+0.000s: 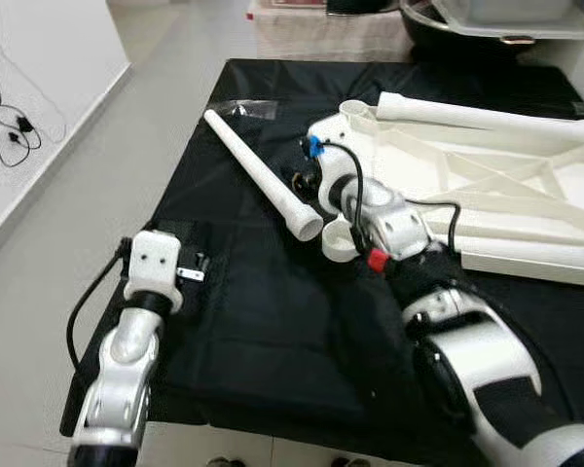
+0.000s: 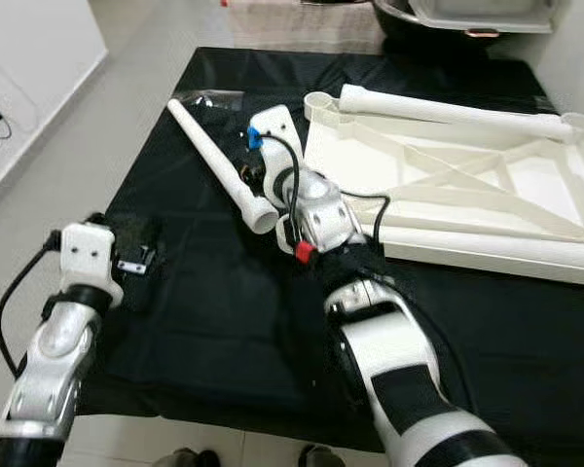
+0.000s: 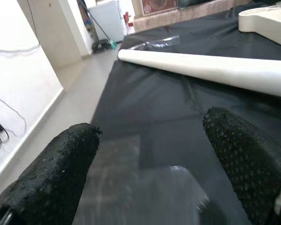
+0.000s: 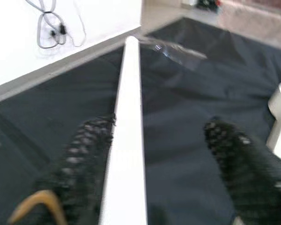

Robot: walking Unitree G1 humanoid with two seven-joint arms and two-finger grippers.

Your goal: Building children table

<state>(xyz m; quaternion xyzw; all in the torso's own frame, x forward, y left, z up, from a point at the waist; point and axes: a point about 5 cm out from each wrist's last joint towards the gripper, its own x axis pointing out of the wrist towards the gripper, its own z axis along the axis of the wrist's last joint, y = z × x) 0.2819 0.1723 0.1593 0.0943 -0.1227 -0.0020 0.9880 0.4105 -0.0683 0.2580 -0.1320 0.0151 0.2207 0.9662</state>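
A loose white table leg [image 1: 258, 173] lies diagonally on the black cloth [image 1: 273, 311] that covers the work surface. To its right the white tabletop [image 1: 487, 185] lies upside down with its ribs up, one leg [image 1: 487, 115] along its far edge and an empty round socket [image 1: 339, 238] at the near corner. My right gripper [image 4: 161, 123] is open and well above the loose leg [image 4: 129, 140], which is seen between the fingers close to one finger [image 4: 84, 154]. At the cloth's near left my left gripper [image 3: 152, 124] is open well above the cloth, holding nothing.
A clear plastic bag [image 1: 243, 107] lies by the loose leg's far end. Left of the cloth are grey floor and a white wall with cables [image 1: 10, 126]. A dark basin [image 1: 487, 24] and a covered bench stand behind.
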